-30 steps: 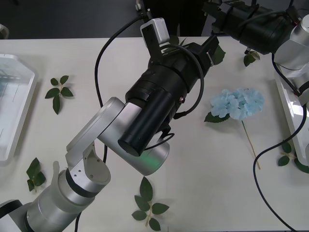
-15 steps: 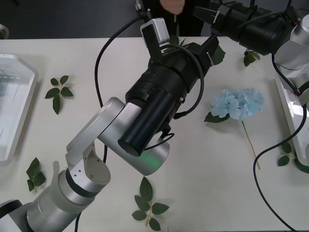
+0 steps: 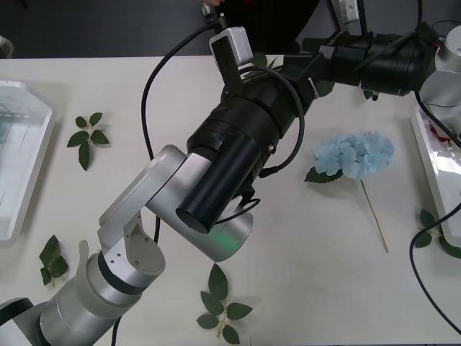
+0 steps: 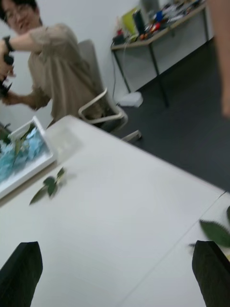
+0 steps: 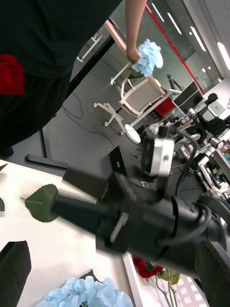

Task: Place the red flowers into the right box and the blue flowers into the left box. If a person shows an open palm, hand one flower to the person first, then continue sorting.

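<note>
One blue flower (image 3: 356, 155) lies loose on the bench (image 3: 310, 238), centre-right of the front frame, near the right box (image 3: 431, 162). It likely needs gripping by the stem and carrying to the left box (image 3: 32, 155). The left claw (image 5: 115, 276) and right claw (image 4: 115, 273) both gape empty. Unlike the front view, the left wrist view shows a person's hand (image 5: 130, 53) holding another blue bloom.

A white table (image 3: 130, 94) carries loose green leaf sprigs: one (image 3: 87, 138) near its left side, another (image 3: 50, 259) at the near left edge, a third (image 3: 220, 305) at the near middle, and one (image 3: 431, 229) far right. The right wrist view shows a further sprig (image 4: 48, 186) on the tabletop, a dark floor, a seated person in a beige shirt (image 4: 56, 72), and a cluttered desk (image 4: 160, 24) behind
</note>
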`<control>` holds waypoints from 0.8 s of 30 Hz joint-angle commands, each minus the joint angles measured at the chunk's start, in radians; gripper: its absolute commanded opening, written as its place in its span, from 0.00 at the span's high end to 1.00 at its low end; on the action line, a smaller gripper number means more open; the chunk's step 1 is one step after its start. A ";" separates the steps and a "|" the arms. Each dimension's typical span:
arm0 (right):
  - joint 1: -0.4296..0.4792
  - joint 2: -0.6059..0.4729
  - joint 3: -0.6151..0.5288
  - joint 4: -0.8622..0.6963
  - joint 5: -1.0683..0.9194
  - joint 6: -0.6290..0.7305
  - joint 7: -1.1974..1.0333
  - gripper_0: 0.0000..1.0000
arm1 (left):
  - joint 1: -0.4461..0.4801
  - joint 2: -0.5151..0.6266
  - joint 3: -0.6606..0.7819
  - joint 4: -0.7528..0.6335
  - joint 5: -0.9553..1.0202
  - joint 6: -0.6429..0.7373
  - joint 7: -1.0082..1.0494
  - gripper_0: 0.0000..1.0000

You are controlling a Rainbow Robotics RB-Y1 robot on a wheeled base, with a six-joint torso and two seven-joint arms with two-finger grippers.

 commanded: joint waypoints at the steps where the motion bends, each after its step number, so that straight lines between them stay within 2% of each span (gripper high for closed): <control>1: 0.031 -0.084 0.053 -0.035 0.020 0.066 -0.134 0.09 | -0.037 -0.022 -0.017 -0.015 -0.010 -0.015 0.014 0.00; 5: 0.094 -0.162 0.092 -0.168 0.184 0.074 -0.430 0.08 | -0.037 -0.022 -0.017 -0.015 -0.010 -0.015 0.014 0.00; 12: 0.246 -0.266 0.061 -0.470 0.443 0.120 -0.840 0.08 | -0.037 -0.022 -0.017 -0.015 -0.010 -0.015 0.014 0.00; 18: 0.418 -0.297 -0.049 -0.694 0.658 0.209 -1.008 0.06 | -0.028 -0.012 -0.012 -0.005 -0.006 -0.012 0.017 0.00; 21: 0.464 -0.303 -0.060 -0.750 0.742 0.243 -1.056 0.05 | -0.032 0.011 0.009 -0.018 0.017 0.004 0.017 0.00; 24: 0.508 -0.301 -0.062 -0.782 0.843 0.247 -1.079 0.04 | -0.043 0.031 0.035 -0.084 0.118 0.082 0.006 0.00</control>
